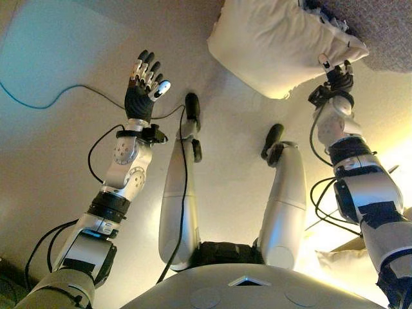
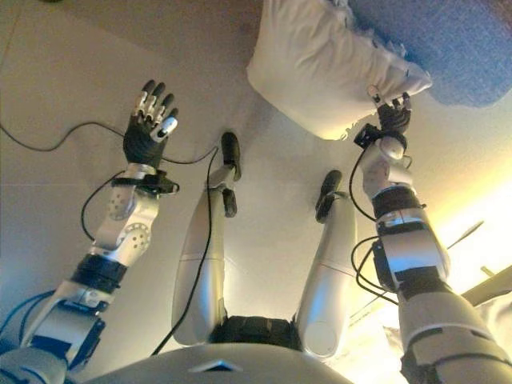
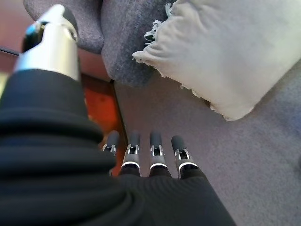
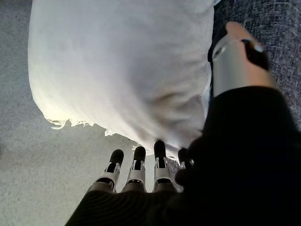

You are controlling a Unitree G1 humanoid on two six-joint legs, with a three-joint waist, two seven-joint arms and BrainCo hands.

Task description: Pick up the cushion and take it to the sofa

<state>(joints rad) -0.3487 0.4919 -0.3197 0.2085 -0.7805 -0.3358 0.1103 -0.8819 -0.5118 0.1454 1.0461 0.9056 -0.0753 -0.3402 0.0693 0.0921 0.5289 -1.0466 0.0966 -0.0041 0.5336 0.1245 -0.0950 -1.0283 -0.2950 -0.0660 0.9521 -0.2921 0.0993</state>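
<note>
Two hands are raised over the pale carpeted floor (image 1: 58,58). Left hand (image 1: 143,87): fingers straight and slightly spread, holding nothing, well apart from the cushion. Right hand (image 2: 390,120): fingertips (image 4: 160,149) extended and touching the lower edge of the white fringed cushion (image 1: 277,42), thumb (image 4: 240,56) alongside it; no closed grip is visible. Beyond, the cushion leans against the grey sofa (image 2: 456,48), its lower corner above the floor.
</note>
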